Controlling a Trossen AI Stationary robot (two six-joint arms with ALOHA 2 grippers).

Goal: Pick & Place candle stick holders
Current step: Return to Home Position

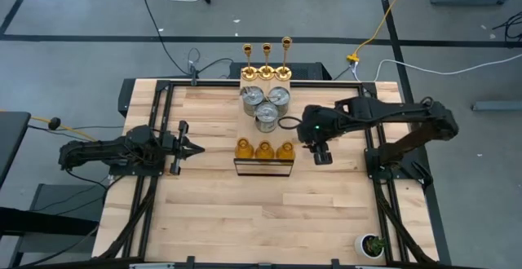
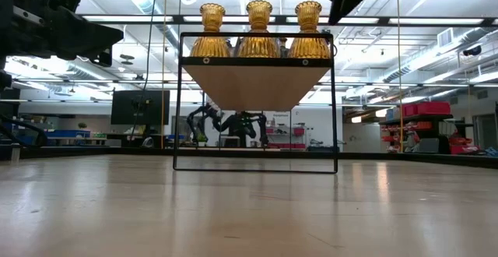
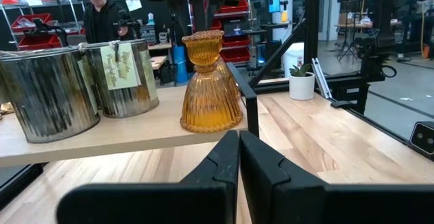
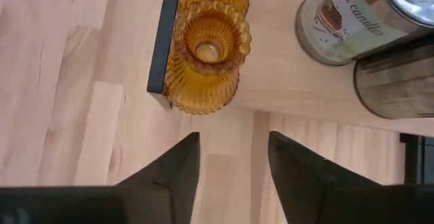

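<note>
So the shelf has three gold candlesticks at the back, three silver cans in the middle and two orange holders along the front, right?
No: three orange holders stand along the front of the shelf, not two; the high view shows it. The three gold candlesticks at the back and three silver cans in the middle are right. The left gripper and right gripper are off the shelf.

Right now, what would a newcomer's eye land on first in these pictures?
Three amber holders stand in a neat row along the front edge of the wooden shelf at the table's middle. Behind them cluster three silver cans, then three gold candlesticks at the back. The right gripper hangs open beside the row's right end; the left gripper lies shut to the shelf's left.
</note>
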